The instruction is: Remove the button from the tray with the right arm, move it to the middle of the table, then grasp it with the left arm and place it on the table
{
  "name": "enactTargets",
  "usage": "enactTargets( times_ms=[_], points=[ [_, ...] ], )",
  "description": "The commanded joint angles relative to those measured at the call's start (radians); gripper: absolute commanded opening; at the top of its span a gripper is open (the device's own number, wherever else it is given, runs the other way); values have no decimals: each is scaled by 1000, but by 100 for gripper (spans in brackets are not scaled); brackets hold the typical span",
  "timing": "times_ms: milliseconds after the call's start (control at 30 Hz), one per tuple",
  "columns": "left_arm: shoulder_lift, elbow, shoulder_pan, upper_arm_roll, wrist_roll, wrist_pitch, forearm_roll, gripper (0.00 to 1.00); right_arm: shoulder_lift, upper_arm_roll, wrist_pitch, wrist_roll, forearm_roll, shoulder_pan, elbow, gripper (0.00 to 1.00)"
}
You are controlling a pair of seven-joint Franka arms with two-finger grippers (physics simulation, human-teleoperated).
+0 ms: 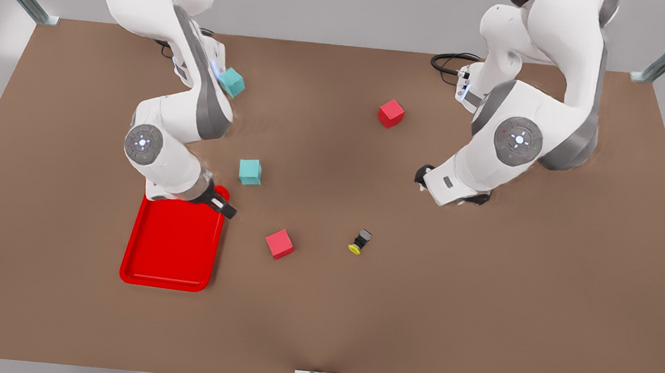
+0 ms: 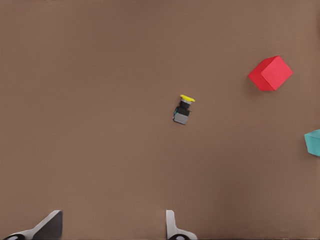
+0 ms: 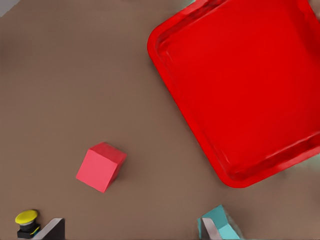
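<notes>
The button lies tipped on its side on the bare brown table, a little below the centre of the front view, its yellow cap toward the lower left, well apart from the red tray at lower left. A red cube sits between the two, a teal cube above that, with another red cube and another teal cube higher up. The right gripper hangs over the tray's upper right corner, fingers spread and holding nothing. The left gripper hovers at centre right above the table, fingers also spread and empty, the button small beneath it.
</notes>
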Motion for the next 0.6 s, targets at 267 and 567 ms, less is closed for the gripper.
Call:
enactTargets(
  times_ms=[267, 567],
  points=[
    [312, 13, -133, -6, 162, 349, 60, 100, -79, 215, -402, -789, -138, -511, 201, 100],
    [467, 17, -156, 2, 188, 505, 121, 100, 26, 218, -364, -672, -255, -379, 280, 100]
  ],
)
